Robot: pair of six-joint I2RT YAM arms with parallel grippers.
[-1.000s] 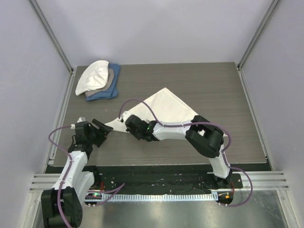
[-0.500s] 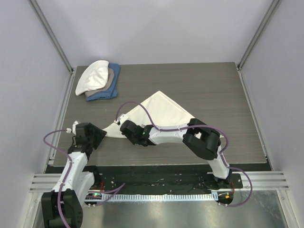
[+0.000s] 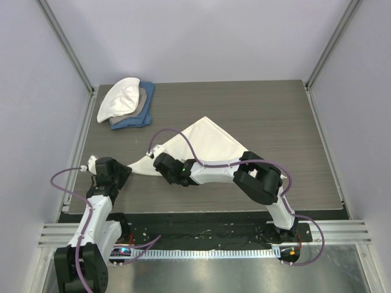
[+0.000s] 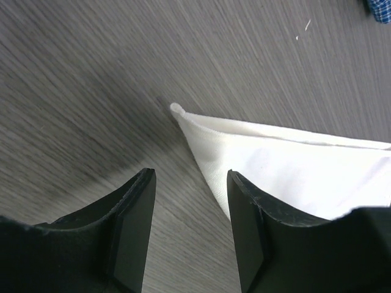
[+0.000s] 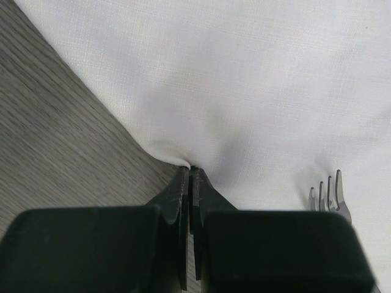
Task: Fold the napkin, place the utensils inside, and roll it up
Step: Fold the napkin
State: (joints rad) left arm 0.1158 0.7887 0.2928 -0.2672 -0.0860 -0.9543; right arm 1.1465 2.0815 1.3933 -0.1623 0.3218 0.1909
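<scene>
The cream napkin [image 3: 204, 141] lies folded into a triangle in the middle of the table, its long point reaching left. My right gripper [image 3: 160, 163] sits low at the napkin's near edge. In the right wrist view it [image 5: 190, 171] is shut on a pinch of that edge, and the cloth [image 5: 244, 79] puckers toward the jaws. The tines of the silver fork [image 5: 328, 194] show on the cloth just to the right. My left gripper [image 3: 121, 172] hovers at the napkin's left point. It [image 4: 190, 177] stands open, nothing between its fingers, with the rolled corner [image 4: 178, 110] just ahead.
A stack of white, tan and blue cloths [image 3: 127, 102] lies at the back left corner. Metal rails run along both sides of the table [image 3: 275, 110]. My right arm's links [image 3: 259, 177] stretch across the near middle.
My right gripper has dragged the napkin's near edge a little left and nearer. The left gripper has drawn back toward the near left, and its jaws have narrowed.
</scene>
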